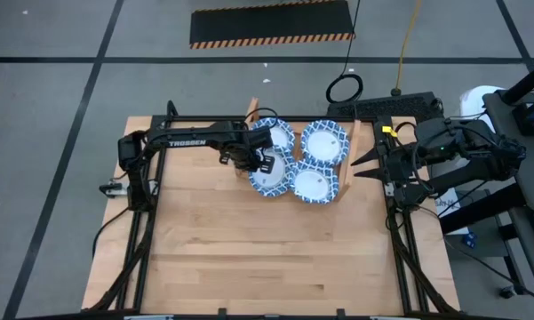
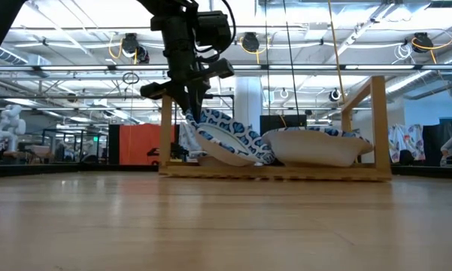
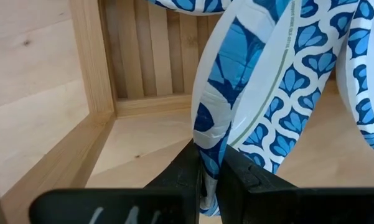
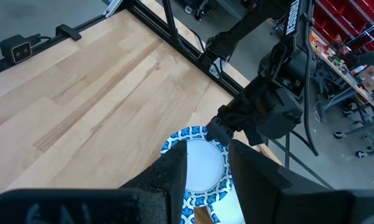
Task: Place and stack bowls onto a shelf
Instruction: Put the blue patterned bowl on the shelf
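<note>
The tilted bowl (image 2: 224, 139) leans at the shelf's (image 2: 274, 172) front left corner, rim raised, its lower edge down by the slats. My left pincer (image 3: 210, 180) pinches that raised rim. Other bowls (image 1: 324, 142) sit farther along the shelf. My right pincer (image 4: 206, 174) waits just off the shelf's right board, fingers slightly spread.

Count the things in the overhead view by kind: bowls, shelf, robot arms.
Bowls showing from above: 4; any stacked beneath are hidden
Shelf: 1
Robot arms: 2, left arm and right arm
Total: 7
</note>
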